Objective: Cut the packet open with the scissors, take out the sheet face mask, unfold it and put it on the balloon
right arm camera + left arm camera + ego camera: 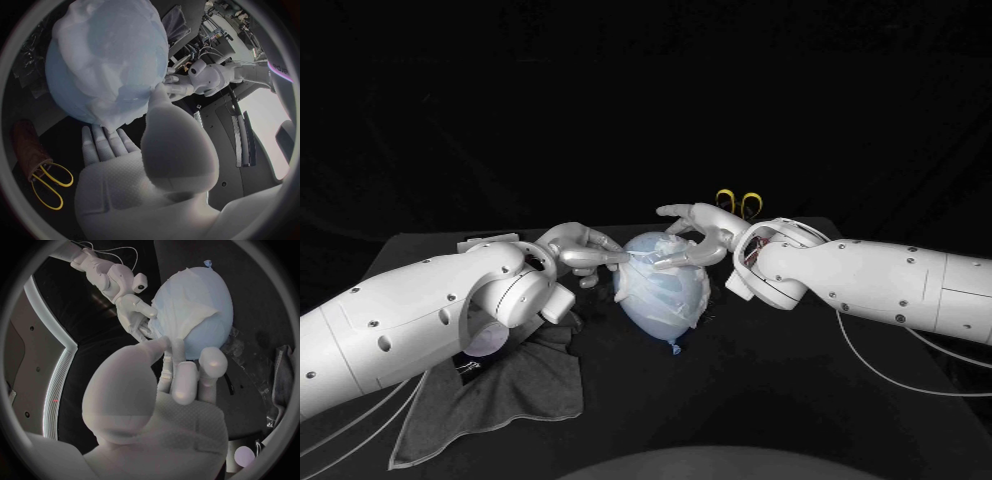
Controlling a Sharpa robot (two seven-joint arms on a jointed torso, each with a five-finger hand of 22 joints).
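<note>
A pale blue balloon (664, 300) lies at the table's middle with the white sheet mask (653, 262) draped over its far end. My left hand (581, 250) reaches in from the left and pinches the mask's edge (178, 332) with its fingertips (167, 347). My right hand (701, 235) curls over the balloon's far right side; its thumb (157, 100) presses the mask (106, 45) while other fingers (100, 145) lie spread beyond the balloon (69, 85). The yellow-handled scissors (738, 202) lie behind the right hand, also seen near the right palm (50, 186).
A dark grey cloth (502, 400) is spread at the front left, under my left arm. Crumpled clear packet scraps (250, 347) lie on the table beside the balloon. The balloon's knot (675, 348) points toward me.
</note>
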